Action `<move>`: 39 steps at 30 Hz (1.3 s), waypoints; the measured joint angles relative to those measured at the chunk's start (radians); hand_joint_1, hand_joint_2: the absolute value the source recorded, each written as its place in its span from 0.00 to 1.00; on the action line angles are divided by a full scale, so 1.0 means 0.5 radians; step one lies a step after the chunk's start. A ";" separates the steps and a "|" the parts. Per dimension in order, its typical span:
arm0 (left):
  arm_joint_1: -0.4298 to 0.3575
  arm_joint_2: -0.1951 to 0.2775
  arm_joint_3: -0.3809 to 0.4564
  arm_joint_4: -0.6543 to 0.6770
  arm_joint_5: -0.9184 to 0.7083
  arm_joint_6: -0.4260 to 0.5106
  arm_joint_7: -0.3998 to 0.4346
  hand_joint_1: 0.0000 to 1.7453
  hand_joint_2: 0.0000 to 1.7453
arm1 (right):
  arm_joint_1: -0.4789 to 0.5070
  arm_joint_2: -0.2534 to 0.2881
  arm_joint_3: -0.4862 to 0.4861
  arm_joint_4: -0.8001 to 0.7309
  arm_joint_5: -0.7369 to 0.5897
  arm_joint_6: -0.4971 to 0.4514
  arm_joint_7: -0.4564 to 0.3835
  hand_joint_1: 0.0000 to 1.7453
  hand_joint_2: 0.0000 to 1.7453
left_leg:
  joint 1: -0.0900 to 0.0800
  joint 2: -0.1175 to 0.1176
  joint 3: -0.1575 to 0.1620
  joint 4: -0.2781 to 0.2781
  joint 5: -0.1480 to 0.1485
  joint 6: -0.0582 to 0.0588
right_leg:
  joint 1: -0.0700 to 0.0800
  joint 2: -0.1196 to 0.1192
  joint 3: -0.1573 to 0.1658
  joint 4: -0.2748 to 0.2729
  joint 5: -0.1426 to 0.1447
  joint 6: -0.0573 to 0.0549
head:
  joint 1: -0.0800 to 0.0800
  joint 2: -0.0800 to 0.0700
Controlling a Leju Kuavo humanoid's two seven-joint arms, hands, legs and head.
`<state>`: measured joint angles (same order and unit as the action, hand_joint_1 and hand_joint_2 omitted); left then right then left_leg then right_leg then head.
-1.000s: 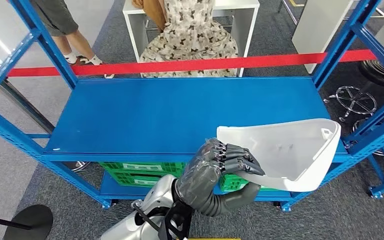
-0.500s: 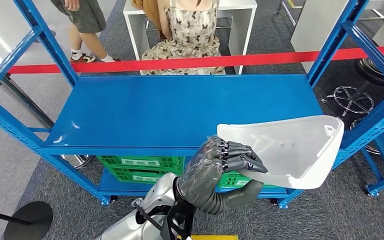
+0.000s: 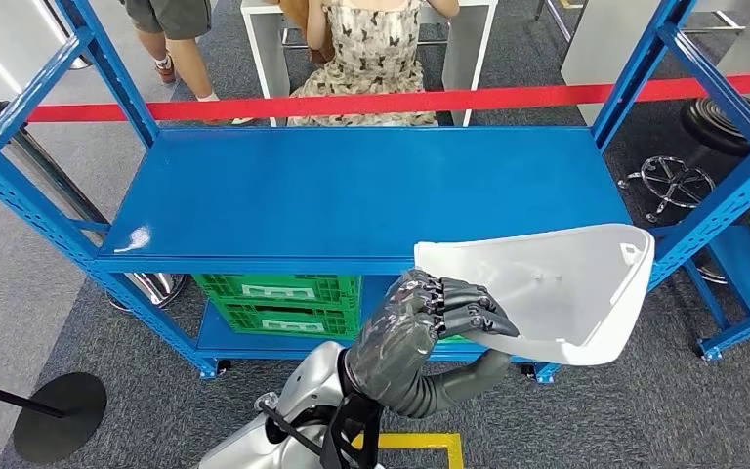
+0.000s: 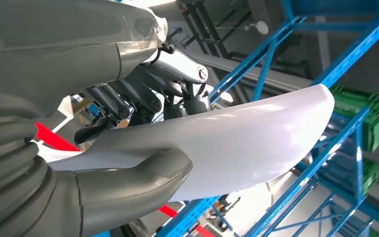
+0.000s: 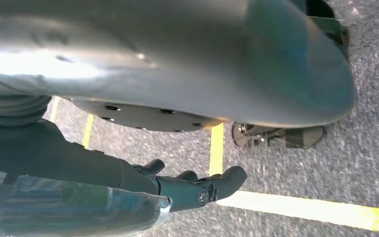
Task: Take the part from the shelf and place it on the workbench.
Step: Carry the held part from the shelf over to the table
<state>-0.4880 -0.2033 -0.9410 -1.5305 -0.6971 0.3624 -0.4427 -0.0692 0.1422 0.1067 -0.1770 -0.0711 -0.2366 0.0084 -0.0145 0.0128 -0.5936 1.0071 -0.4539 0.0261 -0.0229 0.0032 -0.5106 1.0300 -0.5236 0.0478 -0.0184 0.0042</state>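
While the left hand (image 3: 430, 318) grips the white part (image 3: 557, 288) at lower right of the head view, off the blue shelf (image 3: 352, 195), the right hand (image 5: 197, 185) hangs loosely curled, empty; workbench placement remains.

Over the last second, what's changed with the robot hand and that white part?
The whole head view has shifted, so the camera moved: the blue shelf sits higher in frame and more floor shows below, which fits the robot backing off. The left robot hand still grips the white part by its edge, same hold, clear of the shelf. The right robot hand hangs over the floor, holding nothing.
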 joint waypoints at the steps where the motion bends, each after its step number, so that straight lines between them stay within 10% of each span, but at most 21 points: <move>1: 0.001 0.001 0.004 0.000 -0.006 0.005 0.004 1.00 1.00 | -0.002 0.003 0.002 0.000 0.006 0.002 -0.001 0.00 0.00 | 0.001 -0.001 -0.005 0.002 0.011 -0.011 | 0.004 0.002 -0.008 -0.005 0.005 -0.017 | -0.001 0.000; 5: 0.008 0.008 0.024 0.004 -0.046 0.028 0.017 1.00 1.00 | -0.014 0.015 0.011 0.001 0.028 0.006 -0.005 0.00 0.00 | 0.013 -0.019 -0.081 0.142 -0.130 -0.060 | -0.005 -0.009 -0.074 -0.010 0.060 -0.104 | -0.004 0.000; 7: 0.021 0.016 0.040 0.008 -0.078 0.054 0.027 1.00 1.00 | -0.021 0.019 0.021 0.001 0.049 0.007 -0.007 0.00 0.00 | 0.019 -0.022 -0.168 0.394 -0.302 -0.078 | -0.004 -0.010 -0.124 -0.008 0.098 -0.121 | -0.011 0.000; 9: 0.037 0.029 0.053 0.020 -0.107 0.079 0.035 1.00 1.00 | -0.026 0.021 0.036 0.001 0.072 0.007 -0.008 0.00 0.00 | 0.022 -0.022 -0.196 0.563 -0.345 -0.082 | -0.003 -0.012 -0.174 -0.006 0.137 -0.120 | -0.012 0.000; 12: 0.055 0.041 0.074 0.033 -0.141 0.117 0.049 1.00 1.00 | -0.039 0.031 0.063 0.001 0.106 -0.007 -0.005 0.00 0.00 | 0.021 -0.023 0.022 0.316 -0.202 -0.060 | 0.000 -0.011 -0.237 -0.005 0.193 -0.110 | -0.011 0.000; 14: 0.061 0.039 0.088 0.033 -0.157 0.137 0.056 1.00 1.00 | -0.049 0.049 0.080 0.000 0.123 -0.030 0.000 0.00 0.00 | 0.011 -0.023 0.213 0.035 -0.183 -0.038 | 0.005 -0.009 -0.259 -0.008 0.227 -0.092 | -0.010 0.000; 16: 0.069 0.037 0.096 0.033 -0.173 0.146 0.059 1.00 1.00 | -0.058 0.067 0.096 0.000 0.129 -0.043 0.011 0.00 0.00 | -0.003 -0.025 0.268 -0.071 -0.197 -0.021 | 0.002 -0.011 -0.265 -0.017 0.260 -0.065 | -0.017 0.000; 19: 0.087 0.030 0.105 0.034 -0.206 0.142 0.063 1.00 1.00 | -0.073 0.078 0.109 0.001 0.129 -0.044 0.027 0.00 0.00 | 0.004 -0.019 0.217 -0.086 -0.132 0.022 | -0.004 -0.011 -0.290 0.014 0.226 -0.031 | -0.022 0.000; 23: 0.111 0.016 0.107 0.037 -0.236 0.117 0.064 1.00 1.00 | -0.089 0.073 0.111 0.002 0.125 -0.059 0.010 0.00 0.00 | 0.007 -0.007 0.112 -0.087 -0.035 0.050 | -0.003 -0.008 -0.401 0.448 -0.112 -0.006 | -0.005 0.000; 25: 0.123 0.016 0.107 0.039 -0.243 0.109 0.064 1.00 1.00 | -0.094 0.072 0.111 0.002 0.125 -0.068 -0.002 0.00 0.00 | 0.007 -0.003 0.055 -0.079 0.010 0.047 | -0.004 -0.008 -0.367 0.552 -0.097 -0.002 | -0.005 0.000; 29: 0.131 0.012 0.110 0.038 -0.249 0.109 0.063 1.00 1.00 | -0.107 0.069 0.112 0.001 0.138 -0.098 -0.030 0.00 0.00 | 0.007 -0.003 -0.040 -0.031 0.064 0.015 | -0.002 -0.005 -0.007 0.077 0.006 -0.014 | -0.005 0.000; 33: 0.136 0.002 0.120 0.038 -0.271 0.111 0.061 1.00 1.00 | -0.124 0.072 0.129 0.001 0.210 -0.223 -0.105 0.00 0.00 | 0.008 -0.007 -0.078 -0.011 0.104 -0.030 | 0.008 -0.005 0.015 -0.034 -0.002 -0.076 | -0.007 0.000; 36: 0.142 0.003 0.129 0.037 -0.294 0.116 0.066 1.00 1.00 | -0.139 0.076 0.164 0.001 0.274 -0.354 -0.158 0.00 0.00 | 0.018 -0.020 -0.154 0.158 -0.094 -0.064 | 0.000 -0.014 -0.056 -0.036 0.066 -0.124 | -0.015 0.000; 39: 0.159 0.011 0.137 0.037 -0.320 0.120 0.078 1.00 1.00 | -0.138 0.065 0.185 -0.001 0.303 -0.449 -0.201 0.00 0.00 | 0.026 -0.022 -0.235 0.525 -0.303 -0.081 | 0.000 -0.017 -0.144 -0.032 0.138 -0.125 | -0.021 0.000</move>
<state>-0.4083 -0.1979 -0.8726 -1.5118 -0.8572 0.4223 -0.4035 -0.1382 0.1749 0.1994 -0.1774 0.0803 -0.4612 -0.0923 -0.0016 0.0017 -0.7110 1.2698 -0.6056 -0.0143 -0.0229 -0.0052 -0.5827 1.0138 -0.4545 -0.0147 -0.0288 0.0042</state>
